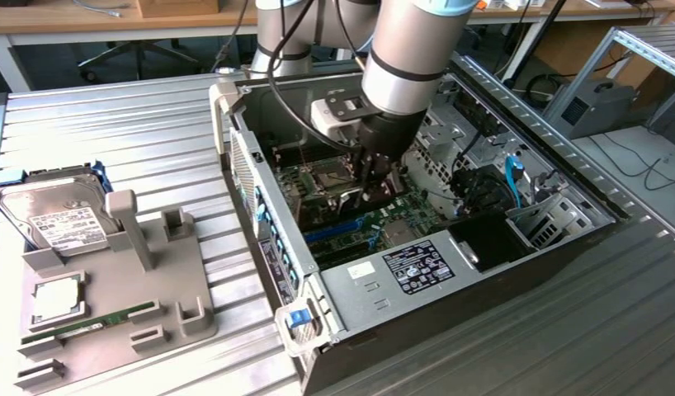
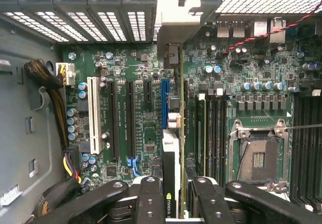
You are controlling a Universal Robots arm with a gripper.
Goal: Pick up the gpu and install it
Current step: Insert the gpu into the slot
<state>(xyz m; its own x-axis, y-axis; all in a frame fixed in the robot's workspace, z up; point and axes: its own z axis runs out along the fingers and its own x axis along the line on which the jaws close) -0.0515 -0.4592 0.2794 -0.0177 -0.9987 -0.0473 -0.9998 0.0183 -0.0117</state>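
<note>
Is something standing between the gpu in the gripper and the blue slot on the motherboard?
Nothing visible does. The gripper holds the gpu edge-on over the motherboard, and the blue slot near it looks empty.

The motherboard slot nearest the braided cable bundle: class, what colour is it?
The slot is white; the wrist view shows it best.
</note>
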